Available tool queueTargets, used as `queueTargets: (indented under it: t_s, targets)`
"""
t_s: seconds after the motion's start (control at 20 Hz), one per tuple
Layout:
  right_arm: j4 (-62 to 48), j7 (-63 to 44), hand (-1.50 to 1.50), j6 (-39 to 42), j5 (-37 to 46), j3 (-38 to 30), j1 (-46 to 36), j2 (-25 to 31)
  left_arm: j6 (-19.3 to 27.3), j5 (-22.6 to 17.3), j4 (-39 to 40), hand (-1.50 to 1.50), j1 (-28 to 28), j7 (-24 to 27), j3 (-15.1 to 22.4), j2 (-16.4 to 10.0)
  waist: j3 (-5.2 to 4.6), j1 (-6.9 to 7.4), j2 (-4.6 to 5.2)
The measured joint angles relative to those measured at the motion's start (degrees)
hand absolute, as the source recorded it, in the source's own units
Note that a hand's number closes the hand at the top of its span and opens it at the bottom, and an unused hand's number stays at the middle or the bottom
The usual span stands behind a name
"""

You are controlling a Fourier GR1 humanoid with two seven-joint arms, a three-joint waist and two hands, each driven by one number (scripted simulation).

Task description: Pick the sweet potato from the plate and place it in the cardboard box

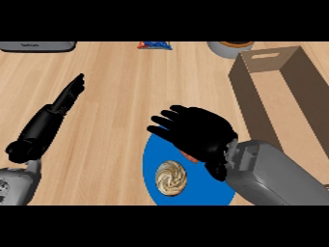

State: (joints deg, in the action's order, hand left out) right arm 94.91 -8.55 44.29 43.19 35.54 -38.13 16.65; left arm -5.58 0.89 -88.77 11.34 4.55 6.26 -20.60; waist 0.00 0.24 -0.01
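Starting nearest: blue plate (153, 164) sits on the wooden surface (117, 82) at the lower centre, its near rim cut off by the view. A round, tan, swirl-patterned item (171, 177) lies on the plate's left half.

Right hand (199, 132) is over the plate's far right part, palm down, with its fingers (161, 120) spread and reaching past the far rim. They are not curled round anything I can see. The sweet potato (189, 157) is on the plate under that palm. Only a small orange sliver shows at the hand's near edge, so I can't tell if there is contact.

Left hand (68, 96) is well to the left, clear of the plate, fingers straight and together, pointing away, holding nothing.

Cardboard box (267, 101) is on the right, open top, long side running away from the robot, just beside the plate's right side. Nothing visible inside it.

Far edge, all partly cropped:
- grey appliance (35, 46) on the left
- blue and red packet (155, 45) in the middle
- grey round container (231, 48) next to the box's far end
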Motion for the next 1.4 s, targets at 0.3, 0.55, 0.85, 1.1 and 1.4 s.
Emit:
queueTargets:
  t_s: [0.3, 0.55, 0.85, 1.1, 1.4]
  targets:
    - [-2.4, 2.2, -1.5, -1.1, 6.5, 0.7, 1.7, -1.3, -1.6, 1.1, -0.5, 0.0, 0.7, -1.2, -1.4, 0.7, 0.01, -0.01, 0.02]
    - [-7.2, 5.5, -1.5, -4.0, 11.4, 0.4, 2.2, -3.0, -2.7, 2.1, -0.2, 0.0, -0.3, 0.1, -2.4, 1.7, 0.0, 0.03, 0.03]
    - [-11.9, 11.0, -1.5, -5.9, 14.9, -1.3, 2.9, -4.4, -3.8, 3.2, 0.0, 0.0, 0.5, -0.6, -3.6, 2.9, 0.0, -0.01, 0.05]
    - [-15.6, 13.7, -1.5, -8.7, 19.1, -1.4, 4.5, -5.4, -4.1, 4.6, 1.9, 0.0, 1.4, 0.4, -4.2, 4.3, 0.0, -0.05, 0.04]
    - [-19.6, 13.3, -1.5, -11.1, 24.1, -1.8, 4.9, -8.6, -5.5, 4.8, -0.2, 0.0, 1.2, -1.4, -5.1, 4.8, 0.0, 0.04, 0.0]
